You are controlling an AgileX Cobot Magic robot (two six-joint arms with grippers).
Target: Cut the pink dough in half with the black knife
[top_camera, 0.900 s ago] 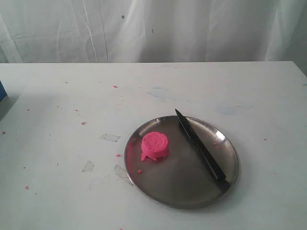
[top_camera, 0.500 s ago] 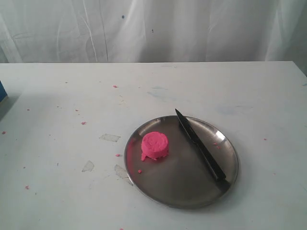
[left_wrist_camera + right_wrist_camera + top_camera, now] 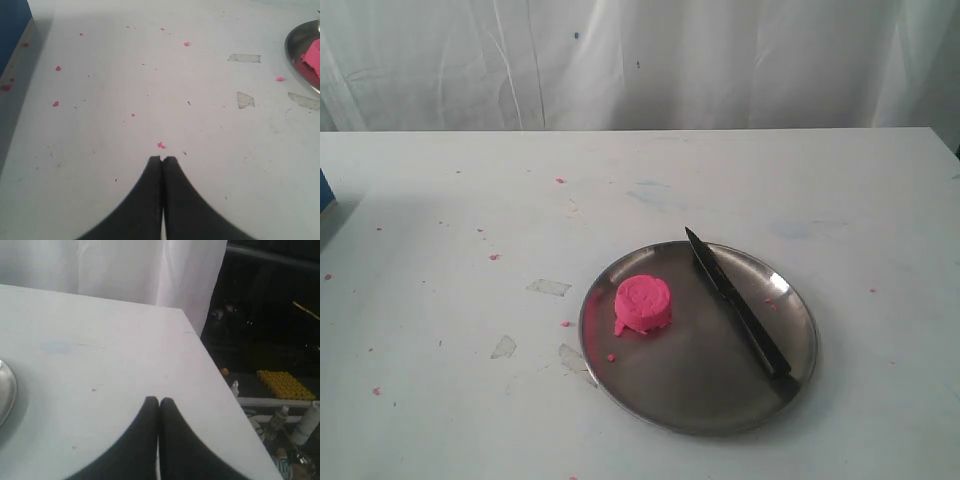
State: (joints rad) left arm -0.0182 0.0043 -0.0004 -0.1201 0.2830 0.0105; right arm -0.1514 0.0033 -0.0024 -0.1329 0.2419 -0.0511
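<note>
Both pincers, left (image 3: 161, 159) and right (image 3: 158, 400), closed, empty. Slim black knife (image 3: 736, 302) stiff, light: grab handle end. Pink dough puck (image 3: 643, 303) soft.

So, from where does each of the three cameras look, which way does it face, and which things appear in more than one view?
Exterior view: raised in front of the table, looking down across it to the white curtain; steel plate, pink dough, black knife; no robot part shows.
Left wrist view: low over the table, facing the plate's side; shut left gripper.
Right wrist view: above the table's corner, facing past its edge to a dark room; shut right gripper.
Shared: the plate and dough in the left wrist view; the plate's rim in the right.
</note>
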